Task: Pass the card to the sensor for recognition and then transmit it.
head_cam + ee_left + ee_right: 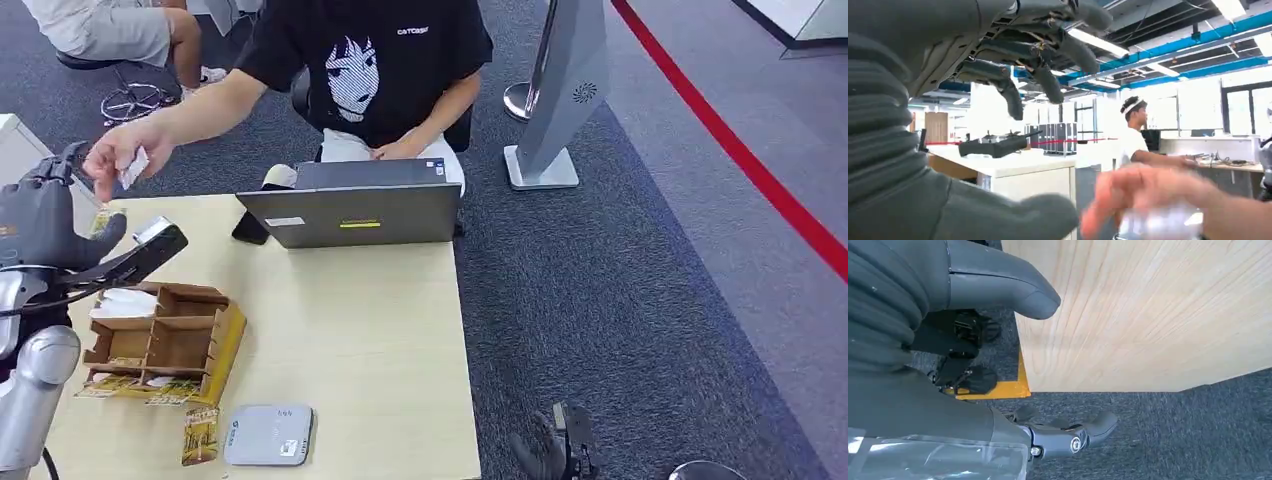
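A person across the table pinches a small white card in an outstretched hand, just beyond my left hand. That hand is raised over the table's left edge, fingers spread, holding nothing. The left wrist view shows my left hand with its palm bare, and the card as a white blur in the person's hand. A flat grey-white reader lies at the table's near edge. A black camera on my own arm sits close by my left hand. My right hand hangs beside the table, and in the right wrist view the right hand is bare.
An open grey laptop stands at the far side of the wooden table, in front of the seated person. A cardboard divider box sits on the left, with a small packet near it. A grey floor stand rises on the carpet at right.
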